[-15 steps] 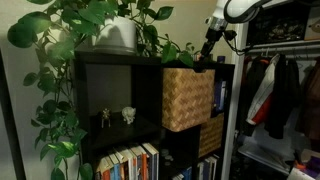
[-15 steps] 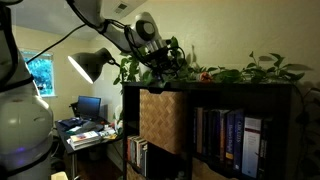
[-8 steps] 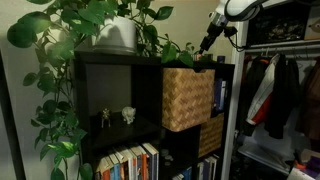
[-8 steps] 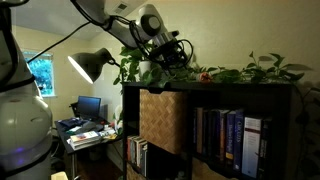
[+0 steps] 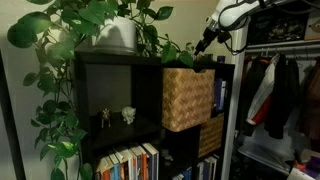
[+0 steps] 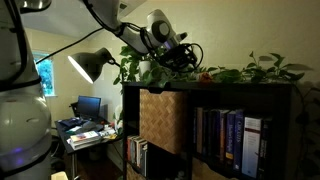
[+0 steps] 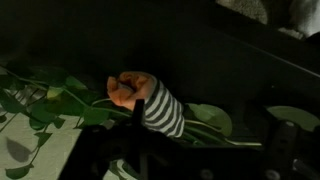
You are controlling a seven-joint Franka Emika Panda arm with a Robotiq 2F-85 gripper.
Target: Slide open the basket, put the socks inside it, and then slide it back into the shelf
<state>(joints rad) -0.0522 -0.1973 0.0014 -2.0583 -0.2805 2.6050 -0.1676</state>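
The socks [image 7: 152, 102], white with dark stripes and an orange toe, lie among green leaves on top of the shelf [image 5: 120, 90]; a small reddish spot in an exterior view [image 6: 205, 75] looks like them. The basket [image 5: 187, 97] of light tan straw sticks partly out of its upper cubby in both exterior views [image 6: 160, 120]. My gripper [image 7: 205, 150] hangs above the shelf top [image 5: 205, 42], open and empty, with its dark left finger just next to the socks. It also shows in an exterior view [image 6: 188, 56].
A leafy potted plant [image 5: 115, 30] trails over the shelf top and side. A darker, smaller basket [image 5: 210, 136] sits in the cubby below. Books [image 6: 225, 135] fill neighbouring cubbies. A metal clothes rack with hanging clothes [image 5: 275, 90] stands beside the shelf. A desk lamp [image 6: 88, 62] stands nearby.
My gripper has risen a little and moved along the shelf top towards the socks. The basket has not moved.
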